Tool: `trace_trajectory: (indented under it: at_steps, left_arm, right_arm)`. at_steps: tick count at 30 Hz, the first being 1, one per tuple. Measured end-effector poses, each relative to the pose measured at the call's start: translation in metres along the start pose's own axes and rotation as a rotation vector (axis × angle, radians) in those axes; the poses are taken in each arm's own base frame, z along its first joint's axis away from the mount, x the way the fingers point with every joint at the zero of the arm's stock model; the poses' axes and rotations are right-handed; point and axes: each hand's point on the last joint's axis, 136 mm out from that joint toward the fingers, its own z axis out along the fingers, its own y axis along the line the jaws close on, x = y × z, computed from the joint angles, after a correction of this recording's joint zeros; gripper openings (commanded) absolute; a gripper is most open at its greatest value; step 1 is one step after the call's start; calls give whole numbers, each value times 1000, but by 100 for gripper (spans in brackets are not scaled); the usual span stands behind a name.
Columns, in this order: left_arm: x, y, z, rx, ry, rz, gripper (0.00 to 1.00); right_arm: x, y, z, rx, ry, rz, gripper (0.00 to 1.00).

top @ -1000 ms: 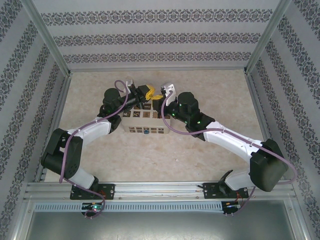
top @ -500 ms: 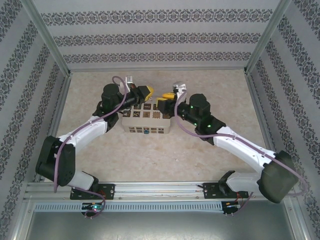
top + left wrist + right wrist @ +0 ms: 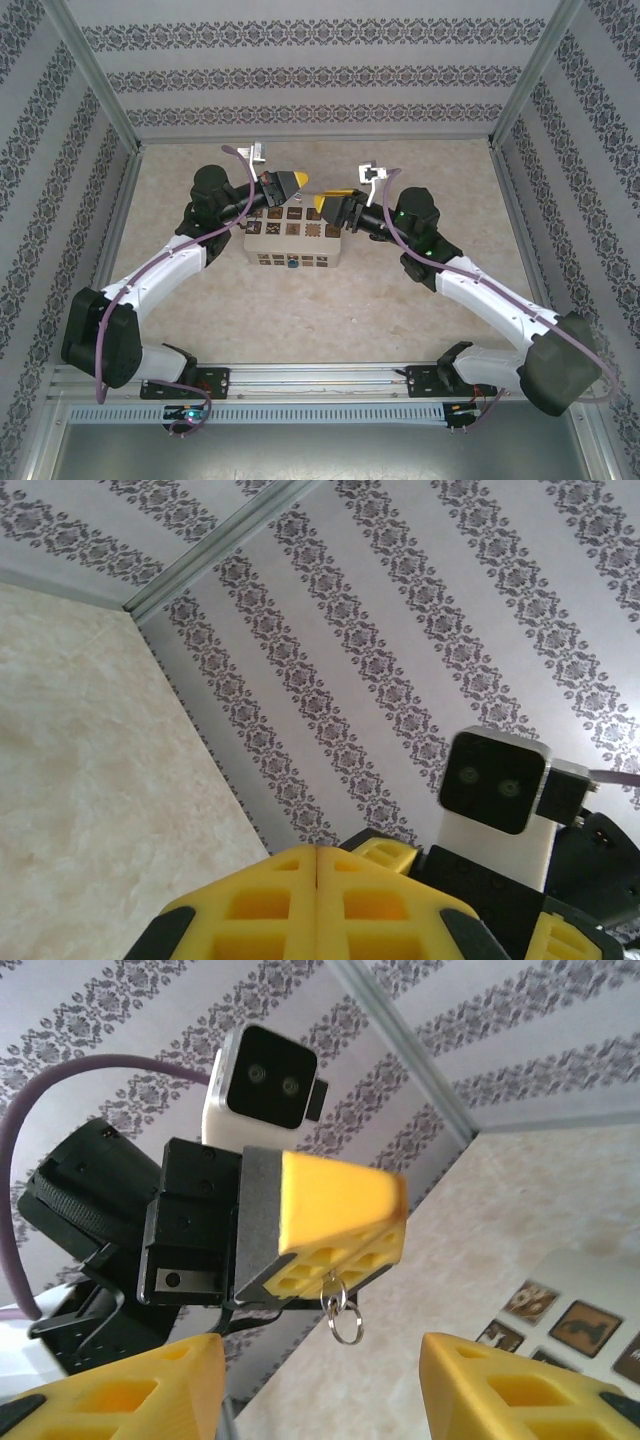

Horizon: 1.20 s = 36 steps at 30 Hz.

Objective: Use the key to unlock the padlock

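Left gripper (image 3: 291,183): yellow fingers (image 3: 315,900) pressed flat together, no gap. Key (image 3: 332,1290) pinched at their tip, mostly hidden; small ring (image 3: 344,1312) dangles below. Right gripper (image 3: 324,204): fingers (image 3: 130,1390) spread wide, nothing between them, tips facing left gripper, just apart from it. Both hover over far edge of white box (image 3: 293,232), close together near its middle. Padlock (image 3: 291,264): blue, against near side of box, at middle, on table (image 3: 400,330), well apart from both grippers.

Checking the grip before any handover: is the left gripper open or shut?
Shut: the left gripper has its yellow fingers meeting without a gap, and a small ring dangles beneath them.
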Motion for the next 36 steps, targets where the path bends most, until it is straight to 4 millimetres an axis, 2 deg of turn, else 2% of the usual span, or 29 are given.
trace_trajectory:
  at_steps: [10, 19, 36]
  left_arm:
    - [0, -5, 1, 35, 1, 27, 0]
    - [1, -3, 1, 35, 2, 27, 0]
    - [4, 1, 1, 27, 6, 19, 0]
  right_arm:
    - [20, -8, 17, -33, 74, 92, 48]
    - [20, -8, 31, -60, 92, 118, 42]
    - [20, -7, 42, -82, 112, 138, 16]
